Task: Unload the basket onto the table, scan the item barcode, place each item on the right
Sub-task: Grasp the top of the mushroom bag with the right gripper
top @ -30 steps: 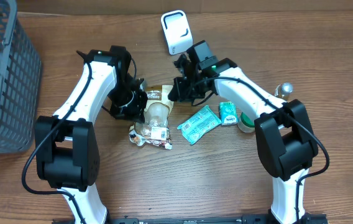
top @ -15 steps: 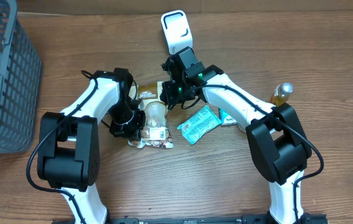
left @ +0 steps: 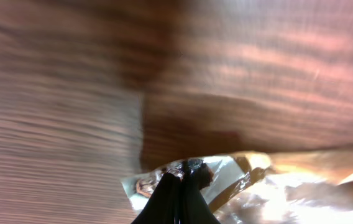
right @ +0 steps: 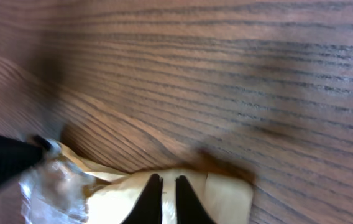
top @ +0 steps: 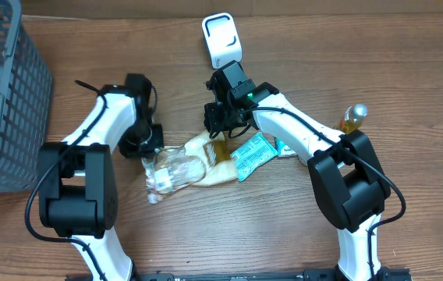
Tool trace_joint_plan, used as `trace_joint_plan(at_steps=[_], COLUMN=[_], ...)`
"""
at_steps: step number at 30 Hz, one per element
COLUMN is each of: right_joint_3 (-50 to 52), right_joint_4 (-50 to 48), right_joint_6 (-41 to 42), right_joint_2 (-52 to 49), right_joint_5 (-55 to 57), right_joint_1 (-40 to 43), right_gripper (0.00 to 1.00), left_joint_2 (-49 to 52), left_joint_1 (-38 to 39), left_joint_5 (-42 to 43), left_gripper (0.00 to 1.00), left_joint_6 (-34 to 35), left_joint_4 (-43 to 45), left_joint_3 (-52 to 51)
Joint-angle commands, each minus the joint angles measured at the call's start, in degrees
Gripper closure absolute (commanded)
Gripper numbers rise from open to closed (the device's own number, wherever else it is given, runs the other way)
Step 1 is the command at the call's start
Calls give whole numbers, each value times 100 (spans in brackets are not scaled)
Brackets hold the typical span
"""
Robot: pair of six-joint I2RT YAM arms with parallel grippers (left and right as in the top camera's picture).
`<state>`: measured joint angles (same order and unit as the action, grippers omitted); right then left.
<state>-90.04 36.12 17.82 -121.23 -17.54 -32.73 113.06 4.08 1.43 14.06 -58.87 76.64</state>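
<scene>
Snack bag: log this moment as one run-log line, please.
left claw: shut on snack bag clear end | right claw: shut on tan end | scanner: apart from bag | scan: not done

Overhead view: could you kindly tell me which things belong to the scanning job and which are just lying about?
Job: bag, white scanner, left pincer, right pincer, both shut on the bag.
Lying about: grey basket, teal packet, small bottle.
</scene>
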Motion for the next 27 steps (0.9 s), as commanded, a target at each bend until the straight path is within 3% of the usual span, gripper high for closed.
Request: trace_joint_plan(at_steps=[1,2,4,6,10,14,23,27], right_joint_3=[76,76,76,76,76,76,79,85], right_joint_4=[39,55,81,166,457,815,1869,1882], right_joint_6=[15,13,15,17,17,17,42,330], right_joint_2=[146,146,146,146,146,146,146,146], right_joint_5=[85,107,103,90,-535,-1338,-1408,-1405], right_joint_1=[-31,-31,-31,-33,-31,-42,-256,-365], right_gripper=[85,81,61,53,50,50,36,35], left_joint_2=[7,7,9,9,9,9,9,9], left_joint_1=[-216,-271,-413,-542,-695,-706,-625,-533], left_joint_5=[-24,11,85,343,979,876,1049,1045], left_gripper=[96,96,96,93,90,90,91,91], left_joint_6=[184,181,181,173,-131,-293,-293,-293], left_joint_4=[-111,-199,-498,-828,-1294,-1449,-769,-638], left_joint_3=[503,623,957,1235,1445,1309,402,192])
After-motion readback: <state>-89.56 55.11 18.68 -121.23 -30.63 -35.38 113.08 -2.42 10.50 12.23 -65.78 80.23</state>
